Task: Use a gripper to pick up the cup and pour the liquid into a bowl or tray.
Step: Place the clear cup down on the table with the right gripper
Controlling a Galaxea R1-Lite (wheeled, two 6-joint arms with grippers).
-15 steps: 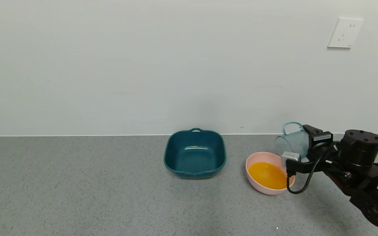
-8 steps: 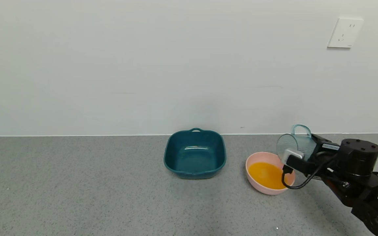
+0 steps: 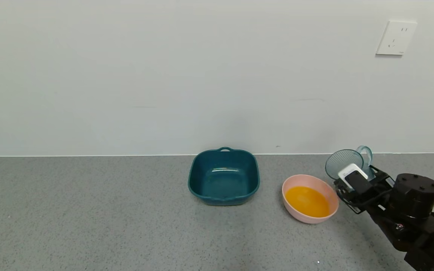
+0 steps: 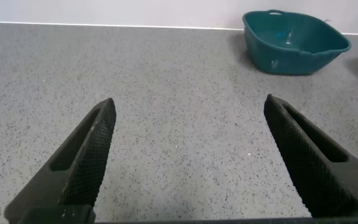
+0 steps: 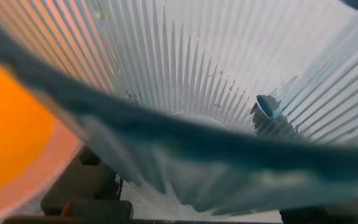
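The pale pink bowl (image 3: 309,198) sits on the grey counter and holds the orange liquid (image 3: 306,201). My right gripper (image 3: 352,174) is shut on the ribbed blue-grey cup (image 3: 344,162), holding it just right of the bowl, tilted with its mouth facing the camera and its handle at the back right. The cup (image 5: 216,106) fills the right wrist view and looks empty; the bowl's orange liquid (image 5: 5,143) shows at one edge. My left gripper (image 4: 188,112) is open and empty over bare counter, out of the head view.
A dark teal square tray (image 3: 223,175) with a small loop handle stands left of the bowl, empty; it also shows in the left wrist view (image 4: 294,42). A wall with a socket (image 3: 396,37) rises behind the counter.
My right gripper has swung the cup back from over the bowl, to the right and slightly lower, turning its mouth toward the camera from the pouring tilt. The bowl and liquid have not moved.
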